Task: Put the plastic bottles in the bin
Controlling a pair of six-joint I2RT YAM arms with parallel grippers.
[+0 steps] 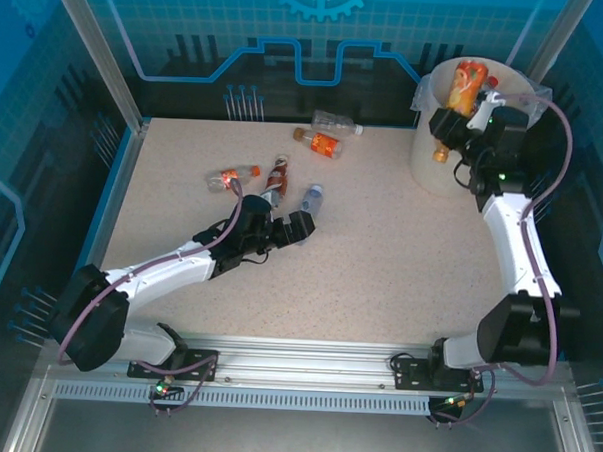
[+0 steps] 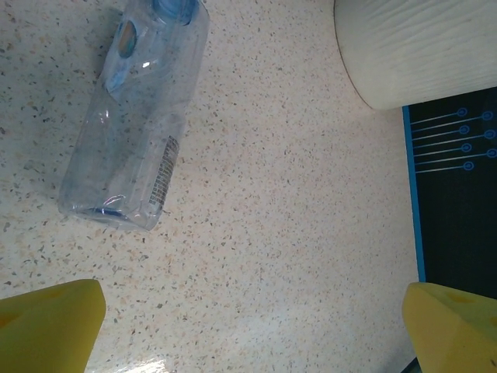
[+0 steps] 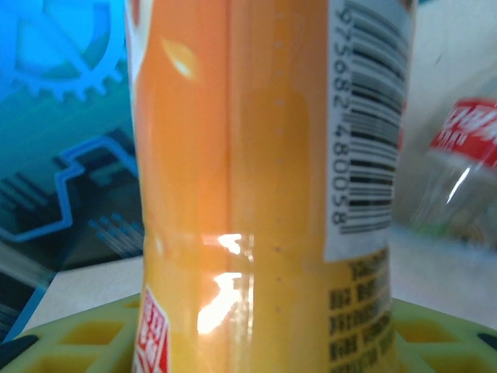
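The speckled beige table (image 1: 400,260) carries everything. The large round cream-white bin (image 1: 429,162), lined with a clear plastic bag, stands beneath the right gripper (image 1: 454,121); in the left wrist view its wall rises ahead and to the right of the left gripper (image 2: 248,342). The right gripper's jaws are clamped on an orange-labelled plastic bottle (image 1: 468,85), which stands between the yellow pads (image 3: 70,342) over the bin's mouth, barcode towards the wrist camera. To the right of those jaws, past the held bottle, is a blurred clear bottle with a red label (image 3: 466,148). The left gripper's jaws are spread wide with nothing between them, low over the table. Ahead and to the left of its yellow fingertips (image 2: 46,330) lies a clear blue-capped bottle (image 2: 132,124) on its side, apart from both fingers. Farther beyond these jaws lie a dark red bottle (image 1: 276,177), an orange-capped bottle (image 1: 232,177), an orange-labelled bottle (image 1: 320,143) and a clear bottle (image 1: 338,121).
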